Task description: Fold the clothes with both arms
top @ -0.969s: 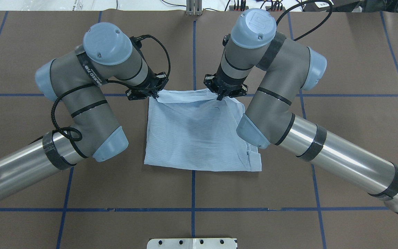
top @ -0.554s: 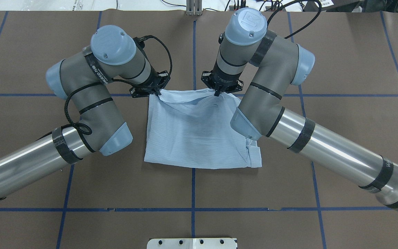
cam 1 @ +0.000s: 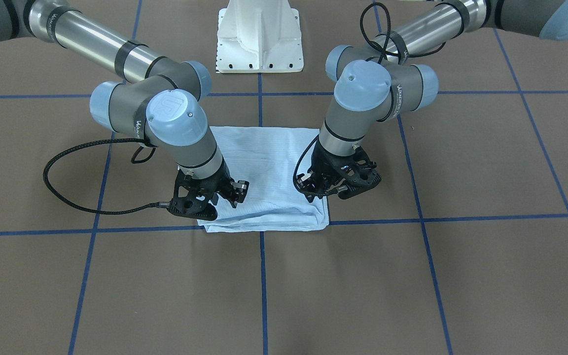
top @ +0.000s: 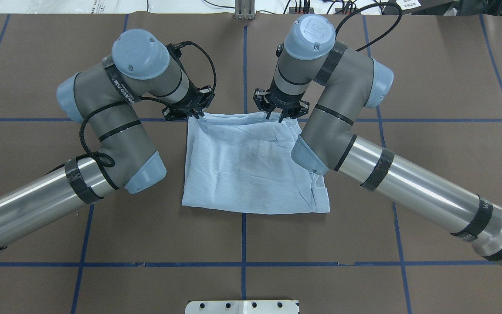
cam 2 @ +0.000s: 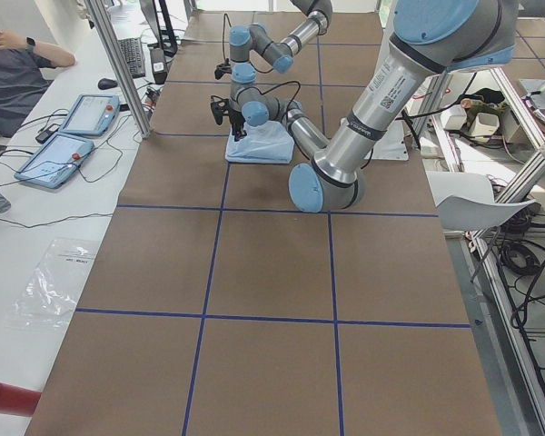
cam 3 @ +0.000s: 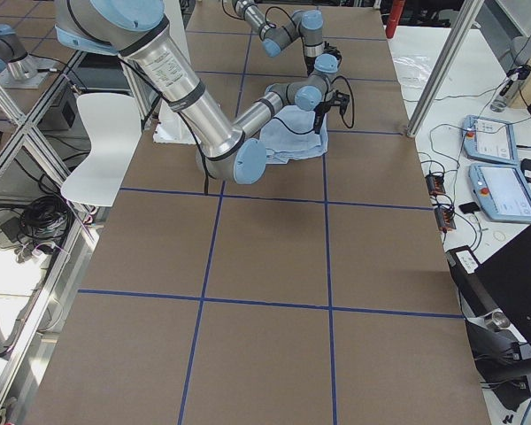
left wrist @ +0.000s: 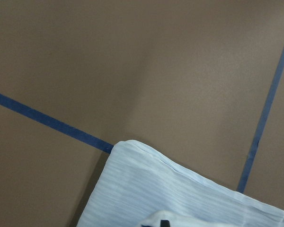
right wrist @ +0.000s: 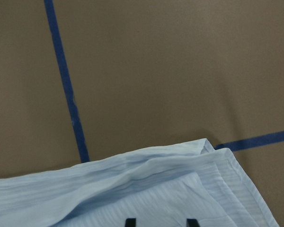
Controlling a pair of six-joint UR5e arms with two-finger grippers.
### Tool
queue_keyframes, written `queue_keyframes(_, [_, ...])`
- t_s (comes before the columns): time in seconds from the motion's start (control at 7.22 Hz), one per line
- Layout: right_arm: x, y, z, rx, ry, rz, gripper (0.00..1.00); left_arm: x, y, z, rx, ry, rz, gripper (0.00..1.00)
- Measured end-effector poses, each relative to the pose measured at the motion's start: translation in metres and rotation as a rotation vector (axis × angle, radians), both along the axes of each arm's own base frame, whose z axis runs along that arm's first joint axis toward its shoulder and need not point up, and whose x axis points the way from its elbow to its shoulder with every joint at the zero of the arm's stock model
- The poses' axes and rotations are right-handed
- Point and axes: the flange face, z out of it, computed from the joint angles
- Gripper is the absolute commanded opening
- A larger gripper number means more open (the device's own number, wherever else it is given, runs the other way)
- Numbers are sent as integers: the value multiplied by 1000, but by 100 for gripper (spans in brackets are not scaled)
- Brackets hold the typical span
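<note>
The light-blue striped shirt [top: 251, 170] lies folded into a rough square on the brown table, and it also shows in the front-facing view [cam 1: 269, 162]. My left gripper [top: 195, 115] sits at the shirt's far-left corner, just starting to open at a small raised fold of fabric; its dark tip shows in the left wrist view [left wrist: 164, 223]. My right gripper [top: 275, 117] hangs over the far edge nearer the right corner. It is open, and its two fingertips [right wrist: 129, 221] stand apart just above the flat cloth [right wrist: 132, 189].
Blue tape lines [top: 243, 65] divide the brown table cover into squares. The white robot base [cam 1: 259, 34] stands behind the shirt. A person [cam 2: 9, 64] and control tablets [cam 2: 73, 136] are at a side desk beyond the far edge.
My right gripper has opened and let go of the shirt's far edge, which has dropped flat. The left gripper is starting to open at its corner too; both arms shifted slightly.
</note>
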Motion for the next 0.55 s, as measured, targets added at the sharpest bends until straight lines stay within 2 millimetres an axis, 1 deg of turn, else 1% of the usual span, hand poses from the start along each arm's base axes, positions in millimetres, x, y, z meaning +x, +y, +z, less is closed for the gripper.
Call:
queue_keyframes(0.14, [9, -9, 3, 38, 5, -19, 100, -9, -7, 3, 24, -11, 5, 100])
queue_keyframes(0.28, [28, -24, 10, 72, 16, -28, 100, -22, -13, 14, 76, -38, 30, 100])
queue_keyframes(0.42, [58, -41, 26, 117, 35, -40, 100, -45, -15, 30, 139, -68, 59, 100])
queue_keyframes(0.55, [98, -57, 58, 179, 67, -74, 100, -81, -11, 49, 208, -97, 88, 100])
